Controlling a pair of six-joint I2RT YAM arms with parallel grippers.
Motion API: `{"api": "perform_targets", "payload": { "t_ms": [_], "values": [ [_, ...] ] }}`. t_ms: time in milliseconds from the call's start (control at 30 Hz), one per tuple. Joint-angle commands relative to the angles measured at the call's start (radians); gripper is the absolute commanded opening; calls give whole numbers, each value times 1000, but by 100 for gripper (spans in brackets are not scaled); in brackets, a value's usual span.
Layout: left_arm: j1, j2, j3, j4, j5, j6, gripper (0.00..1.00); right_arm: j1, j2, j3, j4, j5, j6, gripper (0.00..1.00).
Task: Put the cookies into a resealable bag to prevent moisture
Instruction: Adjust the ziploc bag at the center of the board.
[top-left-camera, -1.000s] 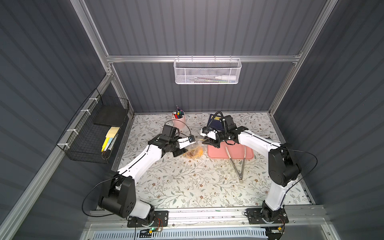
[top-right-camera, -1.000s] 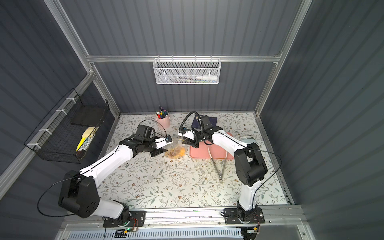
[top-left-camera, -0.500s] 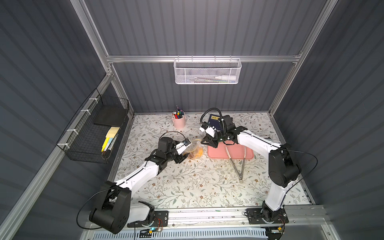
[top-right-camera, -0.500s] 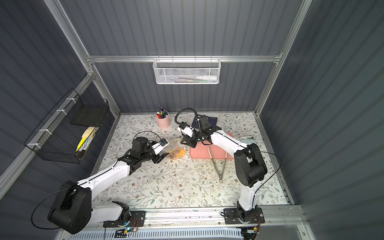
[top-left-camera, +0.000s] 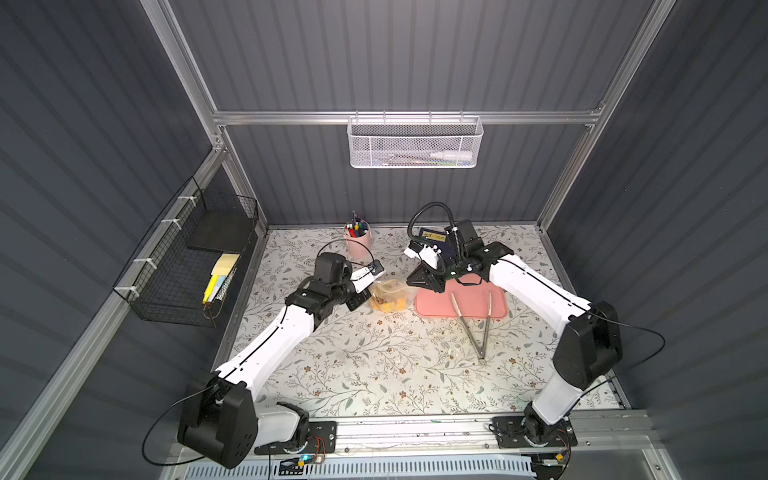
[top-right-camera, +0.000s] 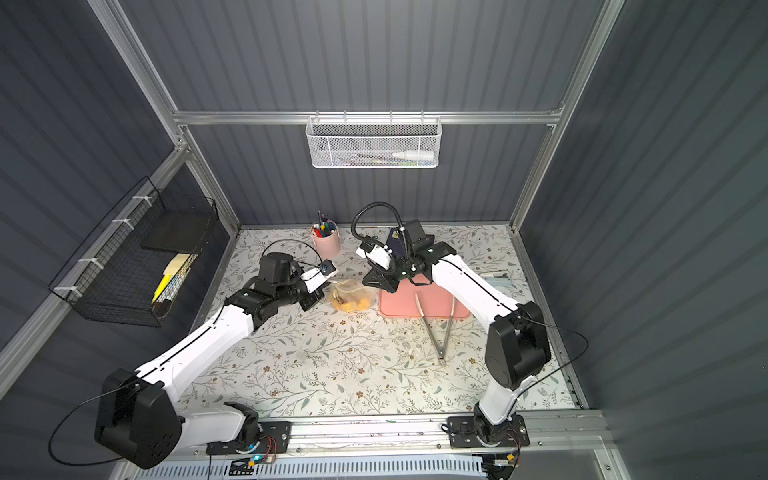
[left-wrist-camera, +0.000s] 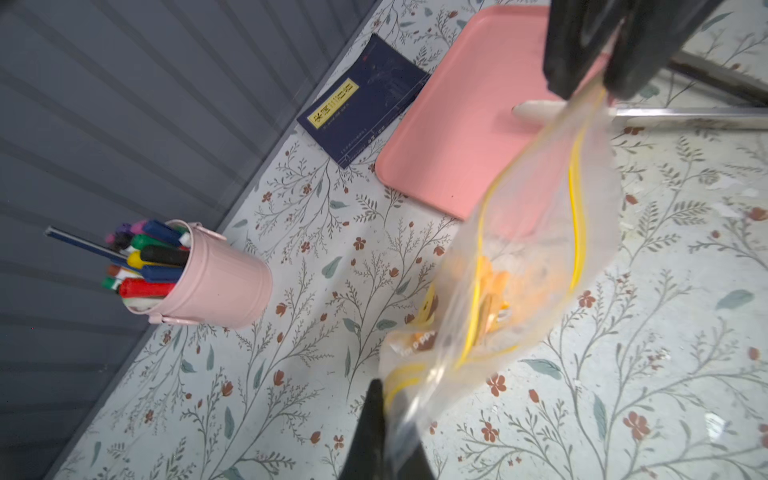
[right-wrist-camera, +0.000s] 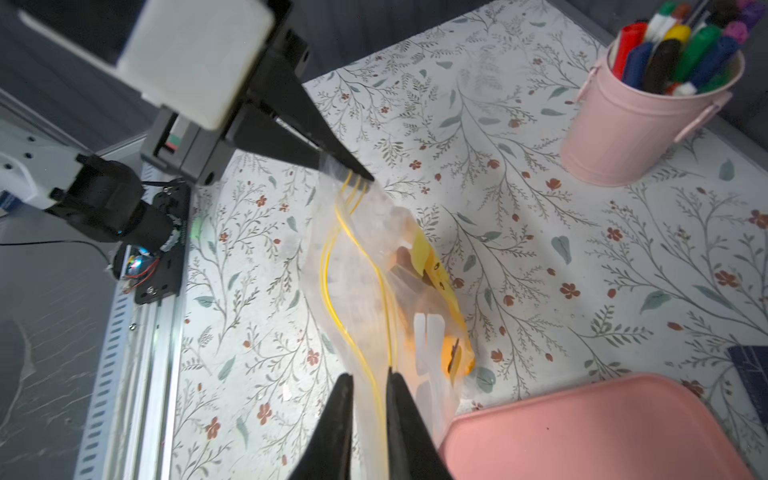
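The resealable bag (top-left-camera: 390, 291) (top-right-camera: 348, 291), clear with yellow zip lines, is stretched between my two grippers just above the floral table, left of the pink tray. The cookies (top-left-camera: 388, 306) (top-right-camera: 353, 306) lie inside it as an orange-brown heap, also seen through the film (left-wrist-camera: 490, 286) (right-wrist-camera: 446, 349). My left gripper (top-left-camera: 365, 297) (left-wrist-camera: 384, 390) is shut on the bag's left end. At the other end my right gripper (top-left-camera: 411, 282) (right-wrist-camera: 370, 376) pinches the zip strip. Each wrist view shows the opposite gripper holding its end: left gripper (right-wrist-camera: 357, 174), right gripper (left-wrist-camera: 590, 83).
A pink tray (top-left-camera: 461, 307) lies right of the bag, with metal tongs (top-left-camera: 478, 328) across its front edge. A pink cup of markers (top-left-camera: 358, 243) and a dark blue booklet (top-left-camera: 432, 241) stand at the back. A wire basket (top-left-camera: 187, 266) hangs on the left wall.
My left gripper has gone from open to shut on the bag's left end, after its arm dipped toward the front and came back. The right gripper kept its hold.
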Motion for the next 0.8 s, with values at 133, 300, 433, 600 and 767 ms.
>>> {"api": "perform_targets", "payload": {
  "t_ms": [133, 300, 433, 600, 767],
  "values": [
    [-4, -16, 81, -347, 78, 83, 0, 24, -3, -60, -105, -36, -31, 19],
    [3, 84, 72, -367, 130, 101, 0, 25, -3, -124, 49, 106, 34, 32],
    [24, 161, 99, -361, 131, 109, 0, 24, -65, -253, 224, 179, 61, 44],
    [70, 251, 172, -402, 138, 124, 0, 24, -150, -400, 335, 169, 59, 46],
    [104, 296, 222, -416, 108, 125, 0, 72, -208, -494, 371, 170, -14, 56]
  ]
}}
